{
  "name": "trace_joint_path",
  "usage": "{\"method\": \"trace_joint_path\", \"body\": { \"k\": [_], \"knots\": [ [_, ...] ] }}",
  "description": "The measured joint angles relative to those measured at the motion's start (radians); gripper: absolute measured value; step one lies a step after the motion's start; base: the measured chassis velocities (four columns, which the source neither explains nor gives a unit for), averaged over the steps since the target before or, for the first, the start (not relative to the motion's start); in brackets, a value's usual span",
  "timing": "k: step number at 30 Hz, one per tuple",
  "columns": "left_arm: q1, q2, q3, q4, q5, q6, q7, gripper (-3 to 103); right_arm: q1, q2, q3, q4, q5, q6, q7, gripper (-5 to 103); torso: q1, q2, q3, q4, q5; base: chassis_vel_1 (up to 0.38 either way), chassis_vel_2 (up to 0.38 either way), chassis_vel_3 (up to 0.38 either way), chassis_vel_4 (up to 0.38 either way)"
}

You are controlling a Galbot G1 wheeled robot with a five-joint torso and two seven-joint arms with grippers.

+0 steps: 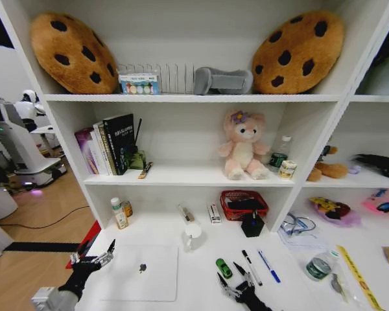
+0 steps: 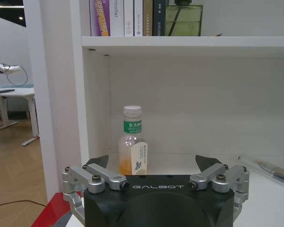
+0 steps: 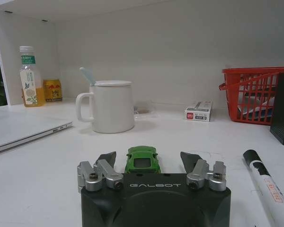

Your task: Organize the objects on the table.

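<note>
At the long white table (image 1: 201,259) beneath a wall of shelves, the robot's right gripper (image 1: 236,283) hovers low at the near edge, fingers spread apart and holding nothing, with the tiny green toy car (image 1: 223,268) sitting just ahead of it, at about 11 o'clock from the gripper in the head view; the right wrist view shows the car (image 3: 142,159) lined up in the gap between the open fingers (image 3: 106,161), resting on the tabletop. A black pen (image 1: 251,267) and a blue pen (image 1: 268,266) lie side by side at the car's 3 o'clock, and the closed silver laptop (image 1: 141,272) lies flat at its 9 o'clock. A white mug (image 3: 108,106) stands behind the car, at about 11 o'clock. The left gripper (image 1: 98,258) hangs at the table's left end, beside the laptop, its fingers also apart and empty, facing a small bottle (image 2: 131,140) in the back corner. A yellow ruler (image 1: 358,277) lies far right.
</note>
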Motion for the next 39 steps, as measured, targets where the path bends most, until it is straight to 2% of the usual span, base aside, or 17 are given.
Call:
{"method": "trace_joint_path", "body": {
  "k": [2, 3, 5, 6, 8, 9, 10, 12, 22, 28, 30, 31, 33, 34, 37, 38, 39],
  "knots": [
    [-0.001, 0.001, 0.001, 0.0, 0.0, 0.0, -0.001, 100, 0.0, 0.001, -0.001, 0.0, 0.0, -0.001, 0.002, 67, 0.0, 0.0, 0.0, 0.0, 0.0, 0.0, 0.0, 0.0, 0.0],
    [-0.001, 0.001, 0.001, 0.0, 0.0, 0.0, -0.001, 100, 0.0, 0.001, -0.001, 0.0, 0.0, -0.001, 0.002, 67, 0.0, 0.0, 0.0, 0.0, 0.0, 0.0, 0.0, 0.0, 0.0],
    [-0.003, 0.001, 0.004, 0.001, -0.003, 0.003, -0.003, 100, -0.001, 0.006, -0.004, -0.001, -0.003, -0.002, 0.003, 56, 0.0, 0.0, 0.0, 0.0, 0.0, 0.0, 0.0, 0.0, 0.0],
    [-0.003, 0.001, 0.004, 0.001, -0.003, 0.003, -0.003, 100, -0.001, 0.006, -0.004, -0.001, -0.003, -0.002, 0.003, 56, 0.0, 0.0, 0.0, 0.0, 0.0, 0.0, 0.0, 0.0, 0.0],
    [-0.004, 0.001, 0.005, 0.0, -0.003, 0.004, -0.004, 100, -0.004, 0.007, -0.005, -0.001, -0.004, -0.002, 0.003, 44, 0.0, 0.0, 0.0, 0.0, 0.0001, 0.0, 0.0, 0.0, 0.0],
    [-0.004, 0.001, 0.005, 0.0, -0.003, 0.004, -0.004, 100, -0.004, 0.007, -0.005, -0.001, -0.004, -0.002, 0.003, 44, 0.0, 0.0, 0.0, 0.0, 0.0001, 0.0, 0.0, 0.0, 0.0],
    [-0.005, 0.0, 0.005, -0.001, -0.003, 0.004, -0.005, 100, -0.007, 0.006, -0.005, -0.001, -0.005, -0.002, 0.004, 39, 0.0, 0.0, 0.0, 0.0, 0.0, 0.0, 0.0, 0.0, 0.0],
    [-0.005, -0.002, 0.005, -0.003, -0.002, 0.004, -0.006, 100, -0.011, 0.004, -0.005, -0.001, -0.008, -0.001, 0.004, 35, 0.0, 0.0, 0.0, 0.0, 0.0, 0.0, 0.0, 0.0, 0.0],
    [-0.003, -0.007, 0.013, -0.013, 0.01, 0.005, -0.007, 100, -0.037, -0.007, 0.026, 0.039, -0.007, 0.004, 0.001, 35, 0.0, 0.0, 0.0, -0.0003, 0.0003, 0.0, 0.0, 0.0, 0.0],
    [-0.01, -0.007, 0.019, -0.017, 0.014, 0.008, -0.009, 100, -0.089, -0.041, 0.083, 0.159, 0.027, 0.012, -0.001, 35, 0.0, 0.0, 0.0, -0.0002, 0.0004, 0.0, 0.0, 0.0, 0.0],
    [-0.013, -0.012, 0.03, -0.02, 0.023, 0.009, -0.01, 100, -0.125, -0.078, 0.129, 0.306, 0.072, 0.0, 0.002, 35, 0.0, 0.0, 0.0, -0.0001, -0.0001, 0.0, 0.0, 0.0, 0.0],
    [-0.013, -0.012, 0.03, -0.02, 0.023, 0.009, -0.01, 100, -0.125, -0.078, 0.129, 0.306, 0.072, 0.0, 0.002, 35, 0.0, 0.0, 0.0, -0.0001, -0.0001, 0.0, 0.0, 0.0, 0.0],
    [-0.01, -0.019, 0.044, -0.025, 0.038, 0.007, -0.01, 100, -0.119, -0.127, 0.18, 0.481, 0.15, -0.074, 0.049, 35, 0.0, 0.0, 0.0, -0.0004, 0.0, 0.0, 0.0, 0.0, 0.0],
    [-0.01, -0.019, 0.044, -0.025, 0.038, 0.007, -0.01, 100, -0.119, -0.127, 0.18, 0.481, 0.15, -0.074, 0.049, 35, 0.0, 0.0, 0.0, -0.0004, 0.0, 0.0, 0.0, 0.0, 0.0],
    [-0.004, -0.022, 0.051, -0.035, 0.052, 0.002, -0.01, 100, 0.002, -0.191, 0.205, 0.596, 0.257, -0.207, 0.153, 35, 0.0, 0.0, 0.0, 0.0, 0.0, 0.0, 0.0, 0.0, 0.0],
    [-0.004, -0.022, 0.051, -0.035, 0.052, 0.002, -0.01, 100, 0.002, -0.191, 0.205, 0.596, 0.257, -0.207, 0.153, 35, 0.0, 0.0, 0.0, 0.0, 0.0, 0.0, 0.0, 0.0, 0.0],
    [-0.002, -0.029, 0.055, -0.045, 0.058, 0.002, -0.01, 100, 0.078, -0.22, 0.203, 0.618, 0.319, -0.267, 0.203, 35, 0.0, 0.0, 0.0, -0.0001, 0.0002, 0.0, 0.0, 0.0, 0.0]
  ]
}}
